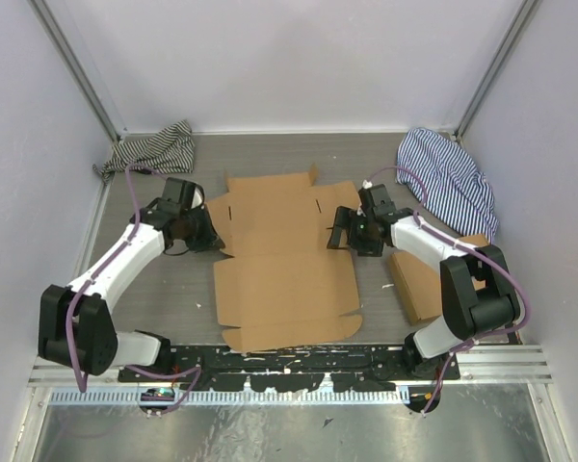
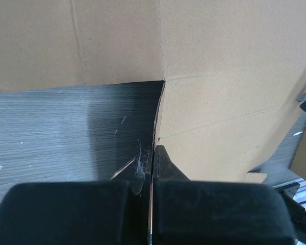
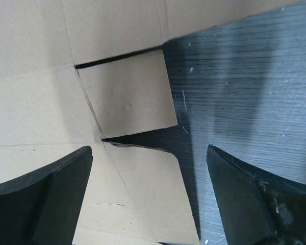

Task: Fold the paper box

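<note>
Between the two grippers, in the overhead view, the paper box (image 1: 284, 279) is lying as a flat die-cut sheet on the desk (image 1: 183, 308), its long axis running straight away from the robot. The left gripper (image 1: 210, 231) is sitting at the sheet's left edge. The right gripper (image 1: 339, 234) is facing it at the right edge, at about the same level along the sheet, so each arm is nearest its own side flap.

In the left wrist view, the left gripper (image 2: 152, 153) is clenched, and a thin cardboard edge is running straight into the seam between its fingers. It appears to be pinching a flap of the paper box (image 2: 219, 76), which is spreading ahead and to the right of the fingertips, with bare desk (image 2: 51, 132) to their left.

In the right wrist view, the right gripper (image 3: 148, 163) is standing wide apart and gripping nothing. A small side tab of the paper box (image 3: 127, 97) is lying just ahead, nearer the left finger, and bare desk (image 3: 245, 76) is showing ahead of the right finger. By my reading, the tab is lying off toward the sheet's side of the open jaws, so this gripper is needing to shift that way before closing.
</note>
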Controlling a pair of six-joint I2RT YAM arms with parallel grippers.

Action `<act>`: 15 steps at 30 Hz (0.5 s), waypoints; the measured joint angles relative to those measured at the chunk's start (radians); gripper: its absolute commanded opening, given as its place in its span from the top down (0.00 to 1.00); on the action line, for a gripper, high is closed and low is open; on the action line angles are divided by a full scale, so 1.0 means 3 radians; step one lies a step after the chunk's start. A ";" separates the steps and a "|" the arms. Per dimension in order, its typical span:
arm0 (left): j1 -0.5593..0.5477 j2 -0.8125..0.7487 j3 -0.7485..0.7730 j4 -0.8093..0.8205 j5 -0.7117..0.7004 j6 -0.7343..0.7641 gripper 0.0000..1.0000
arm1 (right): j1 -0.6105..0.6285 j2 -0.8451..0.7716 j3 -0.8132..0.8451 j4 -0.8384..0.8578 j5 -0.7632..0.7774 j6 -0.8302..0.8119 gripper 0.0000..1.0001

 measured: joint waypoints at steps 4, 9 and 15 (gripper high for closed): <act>0.0000 -0.0093 0.0084 -0.0072 -0.0018 0.0004 1.00 | 0.0000 0.0000 -0.0010 0.0078 -0.0065 -0.0011 0.02; 0.0003 -0.0108 0.0111 -0.0141 -0.0039 0.0025 1.00 | 0.0000 0.0006 -0.0013 0.0219 -0.0149 -0.0027 0.02; 0.0006 -0.0168 0.0108 -0.0167 -0.0039 0.0032 1.00 | 0.0000 0.0024 -0.0013 0.0454 -0.0237 -0.0038 0.01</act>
